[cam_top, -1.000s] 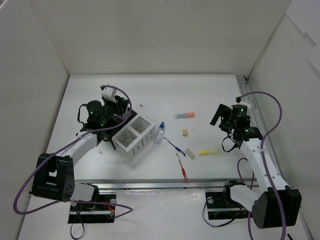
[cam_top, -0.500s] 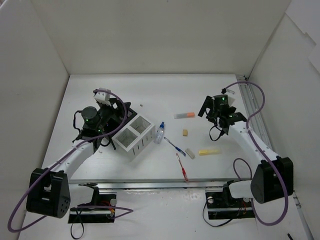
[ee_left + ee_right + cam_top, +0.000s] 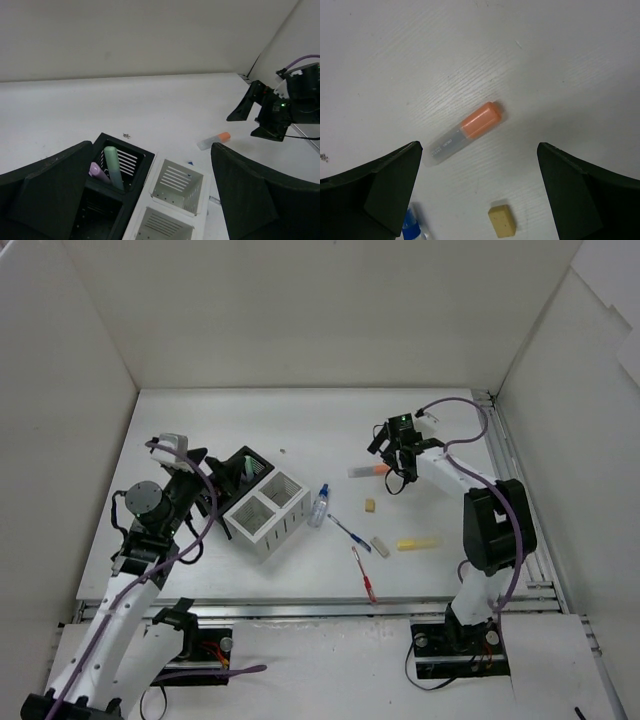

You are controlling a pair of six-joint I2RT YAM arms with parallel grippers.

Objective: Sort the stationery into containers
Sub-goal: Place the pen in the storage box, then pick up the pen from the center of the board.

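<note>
In the black box [image 3: 247,466] [image 3: 145,160] stand a green highlighter [image 3: 113,167] and a pink one [image 3: 96,171]. My left gripper [image 3: 212,483] [image 3: 151,146] hangs open just left of that box, holding nothing. Beside it is the white slatted box [image 3: 267,512] [image 3: 152,194], with nothing showing inside. My right gripper [image 3: 385,465] [image 3: 477,146] is open above the orange highlighter [image 3: 368,471] [image 3: 465,132], which lies flat between its jaws' lines. On the table lie a blue-capped bottle [image 3: 319,506] [image 3: 411,225], a blue pen [image 3: 348,532], a red pen [image 3: 364,575], a yellow highlighter [image 3: 417,543] and two beige erasers [image 3: 370,505] [image 3: 501,220] [image 3: 380,546].
White walls close in the table on the left, back and right. A metal rail [image 3: 505,475] runs along the right edge. A small dark speck [image 3: 282,451] lies behind the black box.
My left gripper has opened and drawn back to the near left, leaving the green highlighter in the black box. My right arm has swung left over the orange highlighter.
</note>
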